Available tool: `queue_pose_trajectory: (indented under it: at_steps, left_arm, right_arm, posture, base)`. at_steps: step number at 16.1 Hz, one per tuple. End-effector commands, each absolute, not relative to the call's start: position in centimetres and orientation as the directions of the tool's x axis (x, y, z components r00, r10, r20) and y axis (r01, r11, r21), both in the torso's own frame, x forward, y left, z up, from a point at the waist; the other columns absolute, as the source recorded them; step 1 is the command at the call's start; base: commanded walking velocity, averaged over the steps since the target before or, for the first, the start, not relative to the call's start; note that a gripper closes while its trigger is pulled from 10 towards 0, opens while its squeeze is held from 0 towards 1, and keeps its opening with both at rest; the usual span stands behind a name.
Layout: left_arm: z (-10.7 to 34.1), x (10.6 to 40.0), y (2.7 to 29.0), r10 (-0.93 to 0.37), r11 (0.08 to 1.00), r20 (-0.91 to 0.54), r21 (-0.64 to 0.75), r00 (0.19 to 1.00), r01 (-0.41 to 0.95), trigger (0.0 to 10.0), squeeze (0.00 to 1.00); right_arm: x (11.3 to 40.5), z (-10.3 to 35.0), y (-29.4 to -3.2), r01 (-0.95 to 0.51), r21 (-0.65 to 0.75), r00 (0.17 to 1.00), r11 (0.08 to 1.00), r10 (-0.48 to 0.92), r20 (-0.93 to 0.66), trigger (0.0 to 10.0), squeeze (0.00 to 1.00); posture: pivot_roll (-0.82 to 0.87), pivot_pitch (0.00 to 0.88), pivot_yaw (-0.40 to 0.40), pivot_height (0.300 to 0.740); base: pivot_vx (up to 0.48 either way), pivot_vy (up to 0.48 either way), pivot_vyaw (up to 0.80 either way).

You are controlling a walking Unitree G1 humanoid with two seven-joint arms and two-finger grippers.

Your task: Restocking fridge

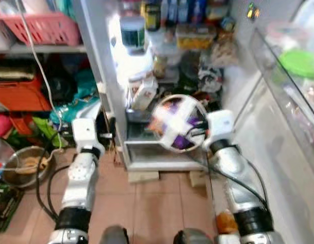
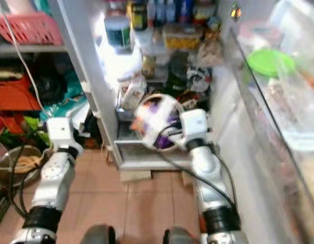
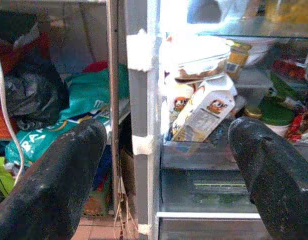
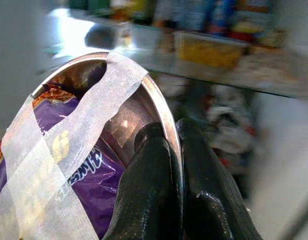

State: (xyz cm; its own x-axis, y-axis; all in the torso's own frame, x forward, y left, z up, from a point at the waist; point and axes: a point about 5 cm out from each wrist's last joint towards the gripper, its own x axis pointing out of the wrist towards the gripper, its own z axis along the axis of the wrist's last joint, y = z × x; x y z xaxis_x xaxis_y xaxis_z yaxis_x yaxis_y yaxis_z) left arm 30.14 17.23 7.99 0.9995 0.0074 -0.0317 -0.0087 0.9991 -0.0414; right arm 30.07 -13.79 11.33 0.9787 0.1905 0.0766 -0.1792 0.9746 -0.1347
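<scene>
Mid-task, by the look of it: the right end effector [image 1: 193,133] pinches the rim of a taped metal bowl [image 1: 177,123] at frame centre, held before the open fridge [image 1: 162,152], not yet shelved. The left end effector [image 3: 163,175] hangs spread at lower left.

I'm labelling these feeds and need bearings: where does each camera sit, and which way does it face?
Left eye view: on the head, looking down at the open white fridge; both silver arms show.
Right eye view: the same, from the other eye.
Left wrist view: along the open left gripper toward the fridge's side.
Right wrist view: along the right gripper, pinching the taped round metal bowl, also in both eyes.
</scene>
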Motion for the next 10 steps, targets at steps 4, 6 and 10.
queue_pose_trajectory:
  at_steps: [4,6,10]
  left_arm:
    - [8.01,30.24,18.17,0.049,0.999,-0.042,-0.012,0.998,-0.049,10.0,0.00]
    - [8.06,30.16,18.31,0.055,0.998,-0.038,-0.015,0.998,-0.055,10.0,0.00]
    - [7.94,29.93,18.79,0.076,0.996,-0.053,-0.041,0.996,-0.078,10.0,0.00]
  right_arm:
    - [30.25,12.33,-12.79,-0.203,-0.127,0.967,0.971,0.219,0.129,10.0,0.00]
    - [30.16,12.54,-12.71,-0.207,-0.115,0.965,0.971,0.223,0.142,10.0,0.00]
    - [29.97,12.37,-12.31,-0.229,-0.095,0.961,0.969,0.240,0.136,10.0,0.00]
  posture:
    - [0.04,0.067,0.019,0.740]
    - [0.04,0.066,0.021,0.740]
    - [0.04,0.064,0.022,0.740]
  base:
    - [0.000,0.000,0.00]
    - [0.000,0.000,0.00]
    - [0.000,0.000,0.00]
